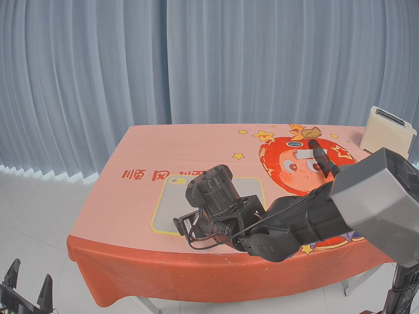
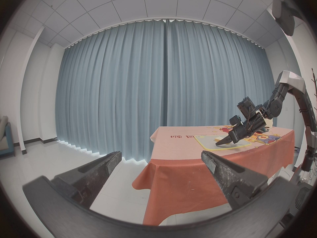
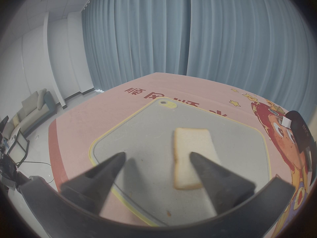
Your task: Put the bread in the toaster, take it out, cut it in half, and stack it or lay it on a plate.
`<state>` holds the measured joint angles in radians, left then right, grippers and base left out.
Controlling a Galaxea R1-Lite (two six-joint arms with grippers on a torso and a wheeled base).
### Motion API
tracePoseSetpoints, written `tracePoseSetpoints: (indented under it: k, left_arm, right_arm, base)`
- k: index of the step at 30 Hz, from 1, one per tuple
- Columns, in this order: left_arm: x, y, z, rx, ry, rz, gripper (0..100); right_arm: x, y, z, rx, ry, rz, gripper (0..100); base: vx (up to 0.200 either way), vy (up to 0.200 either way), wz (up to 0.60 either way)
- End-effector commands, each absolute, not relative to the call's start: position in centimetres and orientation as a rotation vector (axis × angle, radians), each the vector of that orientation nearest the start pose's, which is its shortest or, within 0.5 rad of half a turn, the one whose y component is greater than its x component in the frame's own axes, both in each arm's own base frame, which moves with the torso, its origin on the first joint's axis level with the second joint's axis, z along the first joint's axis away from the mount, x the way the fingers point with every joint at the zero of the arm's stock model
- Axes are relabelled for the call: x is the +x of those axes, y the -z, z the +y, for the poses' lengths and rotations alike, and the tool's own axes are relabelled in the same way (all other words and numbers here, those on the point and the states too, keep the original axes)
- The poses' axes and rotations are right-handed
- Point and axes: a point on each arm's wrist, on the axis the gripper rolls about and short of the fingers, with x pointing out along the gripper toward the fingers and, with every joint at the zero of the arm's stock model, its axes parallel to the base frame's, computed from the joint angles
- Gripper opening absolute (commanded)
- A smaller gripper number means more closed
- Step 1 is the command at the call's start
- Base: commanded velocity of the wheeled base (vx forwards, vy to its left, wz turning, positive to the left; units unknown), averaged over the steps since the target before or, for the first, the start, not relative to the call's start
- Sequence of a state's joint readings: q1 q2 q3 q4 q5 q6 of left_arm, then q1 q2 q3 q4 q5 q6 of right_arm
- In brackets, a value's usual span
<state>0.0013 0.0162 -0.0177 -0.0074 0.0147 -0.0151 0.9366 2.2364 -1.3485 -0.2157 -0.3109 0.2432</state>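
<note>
Right gripper [image 3: 158, 154] is held spread and empty above the table [image 1: 183, 149], low over the cutting board [image 3: 138, 142]; left gripper [image 2: 160, 154], likewise spread, is held well off the table; toaster [image 1: 386, 134] is set at the far right corner; bread [image 3: 190, 149] is laid whole on the board; cutting and plating are judged outstanding.

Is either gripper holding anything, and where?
Nothing. The right gripper is open over the bread on the cutting board; the left gripper is open and empty.

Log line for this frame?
right gripper: open, above bread on cutting board | left gripper: open, off table | toaster: far right
</note>
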Motion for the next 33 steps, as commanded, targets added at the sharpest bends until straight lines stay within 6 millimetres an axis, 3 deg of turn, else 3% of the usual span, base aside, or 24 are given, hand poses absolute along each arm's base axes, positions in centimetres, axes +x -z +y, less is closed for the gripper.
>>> tracePoseSetpoints:
  k: [1, 10, 19, 33]
  left_arm:
    - [-2.2, -7.6, 0.0, -0.015, -0.017, -0.003, 100]
    - [-2.2, -7.6, 0.0, -0.017, -0.017, -0.002, 100]
    - [-2.2, -7.6, 0.0, -0.015, -0.017, -0.002, 100]
    - [-2.2, -7.6, 0.0, -0.015, -0.017, -0.002, 100]
  right_arm:
    - [26.1, -8.2, 34.4, -0.176, -0.528, 0.630, 0]
    - [26.1, -8.1, 33.6, -0.202, -0.505, 0.679, 0]
    - [25.4, -11.2, 32.8, -0.152, -0.504, 0.654, 0]
    - [24.0, -16.6, 29.7, -0.074, -0.511, 0.563, 0]
  base:
    - [0.000, 0.000, 0.00]
    - [0.000, 0.000, 0.00]
    - [0.000, 0.000, 0.00]
    - [0.000, 0.000, 0.00]
